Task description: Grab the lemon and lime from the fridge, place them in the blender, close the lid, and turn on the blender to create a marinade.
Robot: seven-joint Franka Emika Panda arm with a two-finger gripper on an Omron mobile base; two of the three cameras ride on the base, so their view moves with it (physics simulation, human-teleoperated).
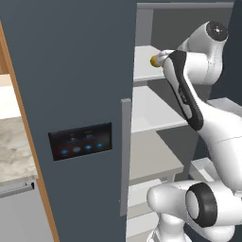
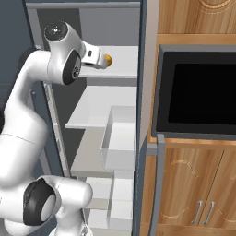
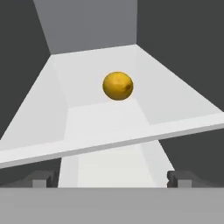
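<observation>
The fridge [image 1: 71, 85] stands open, its dark slate door with the black panel of blue lights [image 1: 81, 141] and grey vertical handle [image 1: 125, 156] at 9 o'clock in the left base view, pale grey shelves [image 2: 103, 110] stacked inside. To the right of it in the right base view sit wood cupboards [image 2: 193, 184] and a black built-in oven window [image 2: 198, 94] at 3 o'clock. The white arm reaches up to the upper shelf [image 3: 175, 105].

On that shelf rests the lemon [image 3: 118, 86], at 12 o'clock from the gripper [image 3: 111, 179] in the hand view, near the shelf's middle and clear of its walls. The gripper's finger tips [image 3: 39, 180] stand wide apart, jaws open, short of the shelf's front edge, nothing between them.

The lemon looks light, firm and rounded, with a smooth skin that may slip, and it could roll on the flat shelf if nudged. The best hold is likely across its widest middle, jaws closing evenly from both sides. The open space above leaves headroom, though a level approach seems wise.
</observation>
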